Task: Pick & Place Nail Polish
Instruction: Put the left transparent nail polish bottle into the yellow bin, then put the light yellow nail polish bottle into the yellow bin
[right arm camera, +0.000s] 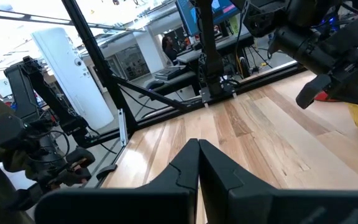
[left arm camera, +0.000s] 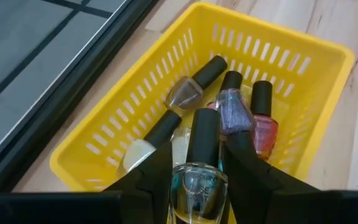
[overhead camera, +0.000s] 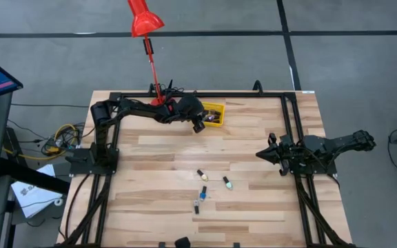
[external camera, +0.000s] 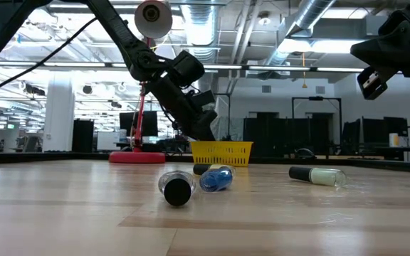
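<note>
My left gripper point(overhead camera: 200, 126) slants down over the near-left rim of the small yellow bin point(overhead camera: 216, 114) at the table's far edge. It is shut on a clear nail polish bottle point(left arm camera: 197, 190) with a black cap. Several more bottles point(left arm camera: 232, 109) lie inside the bin point(left arm camera: 278, 37). Several others lie on their sides on the wood at mid-table, among them a pale one point(overhead camera: 227, 183), a blue one point(overhead camera: 202, 192) and a dark one point(overhead camera: 201, 173). My right gripper point(overhead camera: 262, 154) hovers shut at the table's right side, touching nothing. My left gripper pinches the clear bottle's glass body point(left arm camera: 196, 180) between its two fingers point(left arm camera: 157, 174). The bottle lies along the fingers, its black cap point(left arm camera: 204, 140) pointing forward and down into the bin. The fingers come slanting down from the table's left. The bottle is lifted clear.
A red stand with a cone head point(overhead camera: 145, 21) rises just in front of the table's far rail, close to the left arm. A black frame rail point(overhead camera: 185, 94) runs along the far edge beside the bin. A small dark object point(overhead camera: 182, 242) sits at the near edge.
</note>
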You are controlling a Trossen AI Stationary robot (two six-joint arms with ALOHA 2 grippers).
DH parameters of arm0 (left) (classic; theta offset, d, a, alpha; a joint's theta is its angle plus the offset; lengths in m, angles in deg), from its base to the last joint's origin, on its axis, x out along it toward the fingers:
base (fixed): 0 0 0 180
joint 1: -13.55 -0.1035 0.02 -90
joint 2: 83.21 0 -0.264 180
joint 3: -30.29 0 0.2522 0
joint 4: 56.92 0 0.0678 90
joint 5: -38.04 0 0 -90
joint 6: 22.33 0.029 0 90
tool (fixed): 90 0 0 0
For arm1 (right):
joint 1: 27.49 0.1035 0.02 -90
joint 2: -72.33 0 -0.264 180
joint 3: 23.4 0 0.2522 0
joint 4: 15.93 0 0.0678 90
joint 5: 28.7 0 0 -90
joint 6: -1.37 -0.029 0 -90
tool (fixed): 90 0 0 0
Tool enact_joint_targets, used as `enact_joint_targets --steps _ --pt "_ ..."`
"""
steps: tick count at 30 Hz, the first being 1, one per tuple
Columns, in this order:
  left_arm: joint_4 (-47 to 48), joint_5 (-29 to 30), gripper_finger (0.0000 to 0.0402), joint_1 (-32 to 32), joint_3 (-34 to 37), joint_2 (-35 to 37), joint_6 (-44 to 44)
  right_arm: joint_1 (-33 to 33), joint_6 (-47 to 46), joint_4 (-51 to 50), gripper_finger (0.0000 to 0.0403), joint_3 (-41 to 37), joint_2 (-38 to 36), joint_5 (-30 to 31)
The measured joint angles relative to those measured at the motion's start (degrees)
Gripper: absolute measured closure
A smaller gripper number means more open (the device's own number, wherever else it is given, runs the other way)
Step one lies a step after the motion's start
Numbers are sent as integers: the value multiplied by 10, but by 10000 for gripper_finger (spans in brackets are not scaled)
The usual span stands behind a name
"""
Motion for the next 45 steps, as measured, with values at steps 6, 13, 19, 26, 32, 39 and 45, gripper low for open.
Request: enact_joint_targets --steps 6,13,19,26,32,39,45 --pt "0 -1 273 0 0 0 0 0 0 0 402 0 0 0" --pt "-1 -2 229 0 0 0 0 0 0 0 402 0 0 0" --pt "5 -22 195 1 1 26 0 0 0 0 402 0 0 0" --pt "30 -131 175 20 1 148 65 0 0 0 402 0 0 0" --pt "65 -327 179 54 0 211 133 0 0 0 402 0 0 0" --pt "71 -396 182 100 42 188 197 0 0 0 402 0 0 0" --pt "50 -428 185 149 77 141 202 0 0 0 402 0 0 0"
